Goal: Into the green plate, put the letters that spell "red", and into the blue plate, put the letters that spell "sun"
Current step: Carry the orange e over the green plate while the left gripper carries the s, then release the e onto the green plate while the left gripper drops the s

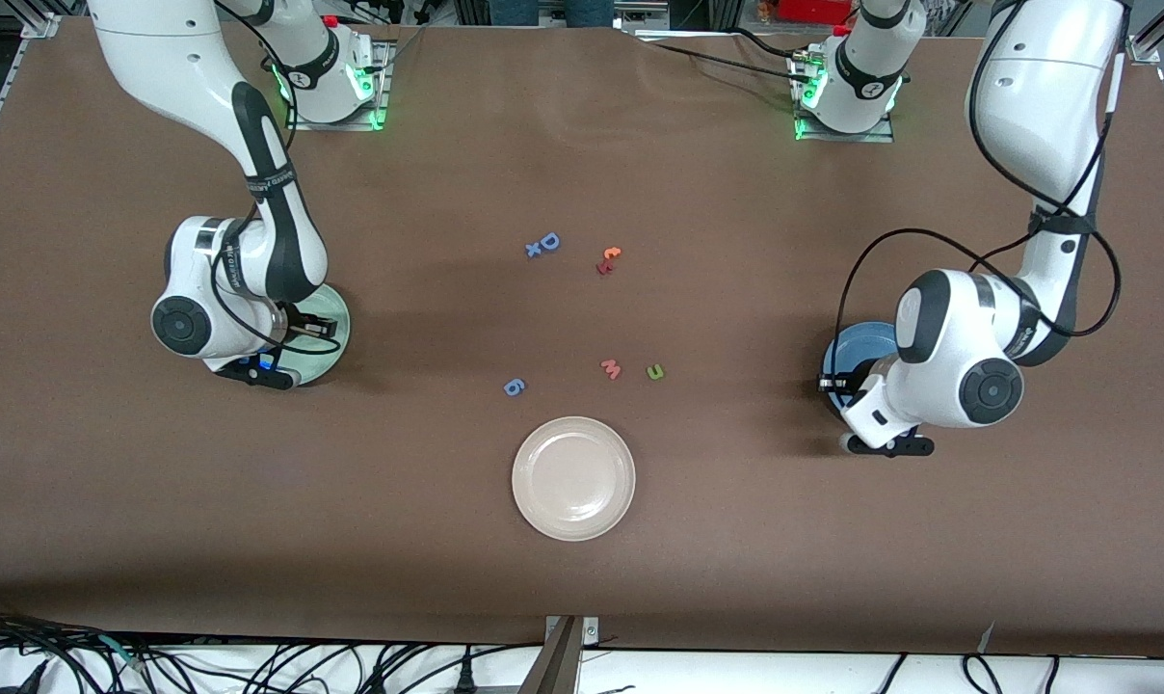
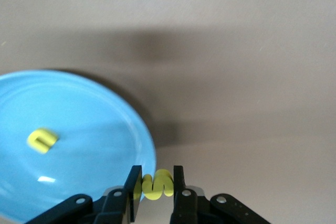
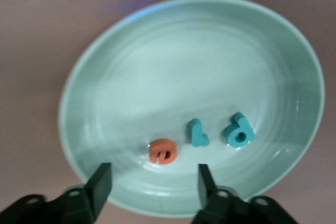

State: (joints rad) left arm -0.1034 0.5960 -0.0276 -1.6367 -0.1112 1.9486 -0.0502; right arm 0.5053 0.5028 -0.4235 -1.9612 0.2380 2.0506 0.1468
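Observation:
My left gripper is shut on a yellow "s", held just above the rim of the blue plate. A yellow "n" lies in that plate. In the front view the left hand covers most of the blue plate. My right gripper hangs open and empty over the green plate. In that plate lie an orange "e", a teal "r" and a teal "d". A dark green "u" lies on the table mid-way between the arms.
A cream plate sits nearest the front camera. A pink "m" lies beside the "u", and a blue "6" is toward the right arm's end. Farther off lie a blue "D" and a red-orange pair.

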